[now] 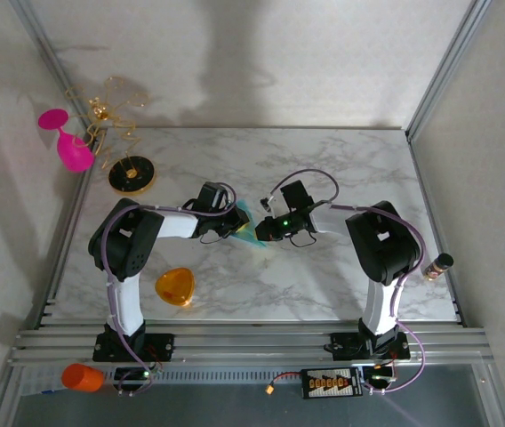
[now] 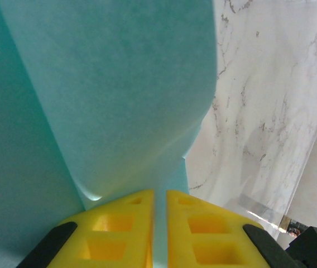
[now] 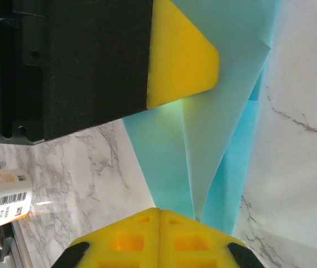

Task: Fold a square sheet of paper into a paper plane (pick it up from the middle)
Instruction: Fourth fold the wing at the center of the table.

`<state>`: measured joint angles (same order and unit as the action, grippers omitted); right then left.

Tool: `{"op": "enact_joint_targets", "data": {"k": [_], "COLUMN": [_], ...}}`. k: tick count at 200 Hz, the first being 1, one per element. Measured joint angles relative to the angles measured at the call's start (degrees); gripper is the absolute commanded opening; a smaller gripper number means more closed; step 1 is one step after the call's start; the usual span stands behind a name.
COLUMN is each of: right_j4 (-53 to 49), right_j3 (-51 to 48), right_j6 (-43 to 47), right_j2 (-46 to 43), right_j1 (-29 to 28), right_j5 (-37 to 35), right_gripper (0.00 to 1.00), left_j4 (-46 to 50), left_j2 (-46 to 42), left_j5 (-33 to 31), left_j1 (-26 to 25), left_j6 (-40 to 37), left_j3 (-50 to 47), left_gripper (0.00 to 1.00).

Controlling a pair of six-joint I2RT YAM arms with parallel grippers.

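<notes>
**Fold step: sheet held between both arms**

1. Position. The teal paper sheet [image 2: 119,84], partly folded, is held above the middle of the bench [image 1: 324,169], between the two arms.
2. Left pincer [image 2: 159,196]: pinching the sheet, with the paper sandwiched between its yellow pads.
3. Right pincer [image 3: 158,215]: pressed together at the sheet's narrow lower end. Whether paper is caught in the seam cannot be told.
4. Recommended practice. Use the left grip as the anchor. Run the right pincer along the centre crease rather than across it. Press flat and avoid pulling, since thin paper is likely to tear or slip.

**Containers**

- Pink glass [image 1: 66,142]: tipped over at the far left corner. Nothing is visible inside.
- Orange cup [image 1: 82,377]: on its side by the near left rail. The interior is hidden.
- Small bottle [image 1: 437,265]: at the right edge of the bench. Contents cannot be told.
</notes>
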<state>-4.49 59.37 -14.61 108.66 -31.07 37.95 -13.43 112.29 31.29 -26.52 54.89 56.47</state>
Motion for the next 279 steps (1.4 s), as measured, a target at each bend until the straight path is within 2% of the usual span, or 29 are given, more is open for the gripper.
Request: {"op": "enact_joint_targets", "data": {"k": [279], "right_j4": [-3.96], "right_j3": [0.42], "right_j6": [1.46], "right_j2": [1.07], "right_j1": [0.00], "right_j5": [-3.67], "right_gripper": [0.09], "left_j4": [1.75], "left_j2": [0.26], "left_j5": [-0.39], "left_j1": [0.00], "left_j6": [0.85], "left_j3": [0.98], "left_gripper": [0.15]}}
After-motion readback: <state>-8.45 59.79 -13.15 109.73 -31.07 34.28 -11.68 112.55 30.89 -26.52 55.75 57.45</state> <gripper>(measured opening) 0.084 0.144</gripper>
